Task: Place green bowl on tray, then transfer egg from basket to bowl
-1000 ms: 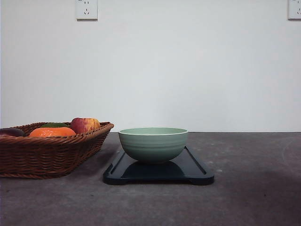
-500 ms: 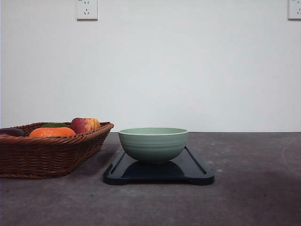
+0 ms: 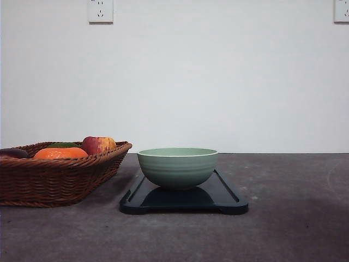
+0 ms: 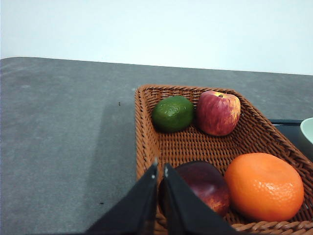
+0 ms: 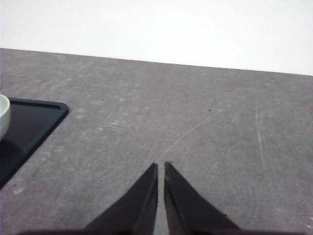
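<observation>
The green bowl (image 3: 177, 166) stands upright on the dark tray (image 3: 232, 201) in the middle of the table. The brown wicker basket (image 3: 54, 180) sits to its left. No egg shows; the inside of the bowl is hidden from the front. My left gripper (image 4: 160, 169) is shut and empty, hovering over the basket's (image 4: 146, 128) near rim, with the bowl's edge (image 4: 308, 135) far to one side. Off to the right of the tray (image 5: 30, 128), my right gripper (image 5: 161, 167) is shut and empty above bare table, well away from the bowl's edge (image 5: 3, 116).
The basket holds a lime (image 4: 172, 113), a red apple (image 4: 218, 112), an orange (image 4: 264, 187) and a dark red fruit (image 4: 204, 185). Grey tabletop (image 5: 205, 127) stretches to the right of the tray. A white wall with sockets (image 3: 100, 11) stands behind.
</observation>
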